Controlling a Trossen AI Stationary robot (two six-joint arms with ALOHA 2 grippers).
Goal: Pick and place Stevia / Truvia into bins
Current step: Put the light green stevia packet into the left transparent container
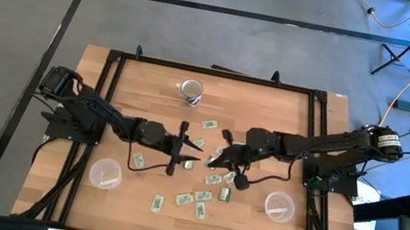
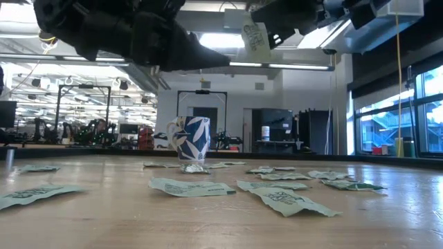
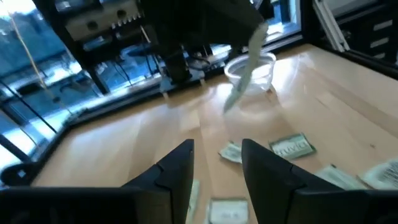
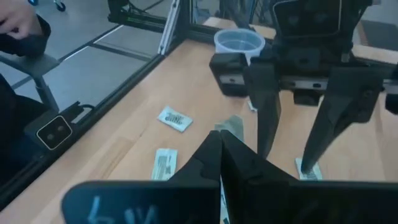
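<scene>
Several green-and-white Stevia packets [image 1: 202, 201] lie flat around the table's middle and near side, and they also show in the low view [image 2: 190, 187]. One clear cup [image 1: 105, 173] stands near-left and another [image 1: 279, 206] near-right. My right gripper [image 1: 218, 161] is shut on one packet [image 2: 256, 38] above the scattered ones. My left gripper [image 1: 179, 154] is open just left of it, its fingers [image 4: 267, 112] pointing nearly sideways toward the right gripper, well above the table, and touching nothing I can see. My right gripper [image 4: 221, 149] pinches a single packet between its two shut fingers. The packet's free end [image 4: 231, 124] sticks out past the fingertips. It is lifted clear of the table and hangs slanting below the gripper [image 3: 245, 68].
A white mug with a blue leaf pattern [image 1: 190, 89] stands at the table's far middle. A black frame [image 1: 113, 61] runs around the tabletop. The two grippers are close together at mid-table. Bare wood lies to the far left and far right. A person's hand [image 4: 22, 22] shows beyond the table.
</scene>
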